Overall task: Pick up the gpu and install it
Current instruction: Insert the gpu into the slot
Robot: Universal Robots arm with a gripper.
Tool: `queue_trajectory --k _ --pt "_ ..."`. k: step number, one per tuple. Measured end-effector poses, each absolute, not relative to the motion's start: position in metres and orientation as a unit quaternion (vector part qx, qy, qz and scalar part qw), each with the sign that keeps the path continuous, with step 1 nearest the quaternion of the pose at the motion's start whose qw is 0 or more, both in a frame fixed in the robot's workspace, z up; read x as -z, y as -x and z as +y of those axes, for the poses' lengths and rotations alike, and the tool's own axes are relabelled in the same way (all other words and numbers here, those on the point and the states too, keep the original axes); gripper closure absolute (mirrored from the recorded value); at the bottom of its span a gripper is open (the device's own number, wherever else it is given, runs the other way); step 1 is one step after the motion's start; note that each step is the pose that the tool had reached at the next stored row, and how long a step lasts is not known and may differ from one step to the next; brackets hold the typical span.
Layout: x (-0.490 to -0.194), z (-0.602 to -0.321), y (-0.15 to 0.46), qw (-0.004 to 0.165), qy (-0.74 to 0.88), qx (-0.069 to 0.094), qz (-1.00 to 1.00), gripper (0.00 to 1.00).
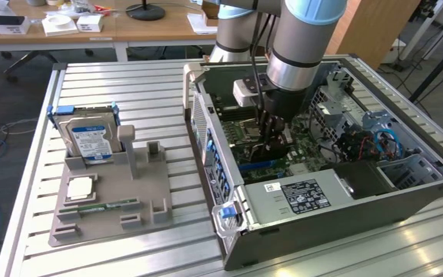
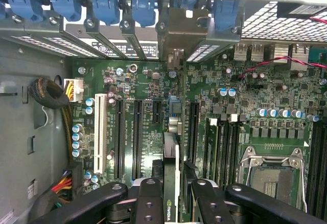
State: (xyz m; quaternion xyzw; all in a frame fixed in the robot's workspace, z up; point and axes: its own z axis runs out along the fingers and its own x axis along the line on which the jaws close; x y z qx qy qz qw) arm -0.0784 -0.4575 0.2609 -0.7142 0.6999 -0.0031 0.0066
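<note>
My gripper (image 1: pixel 271 134) reaches down into the open computer case (image 1: pixel 206 133), over the green motherboard (image 2: pixel 138 81). It is shut on the gpu (image 2: pixel 172 155), a thin black card that the wrist view shows edge-on between the two black fingers (image 2: pixel 148 198). The card stands upright over the motherboard's slots, beside a long black slot (image 2: pixel 193 127), and its silver bracket (image 2: pixel 179 27) sits at the case's rear slot openings. In the exterior view the gpu (image 1: pixel 264 153) shows as a dark shape under the gripper, low against the board. Whether it is seated in a slot I cannot tell.
A grey holder tray (image 1: pixel 113 193) on the slatted table carries a silver hard drive (image 1: pixel 90 137), a chip (image 1: pixel 79 187) and a green memory stick (image 1: pixel 98 205). Inside the case are the power supply (image 1: pixel 306 196), cables (image 1: pixel 375 144), blue slot latches (image 2: pixel 104 4) and the processor socket (image 2: pixel 271 175).
</note>
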Motion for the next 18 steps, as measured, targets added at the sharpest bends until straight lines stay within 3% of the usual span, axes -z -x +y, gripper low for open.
queue_trajectory --k 18 --pt "-0.2594 -0.4575 0.0785 0.007 0.714 0.003 0.700 0.74"
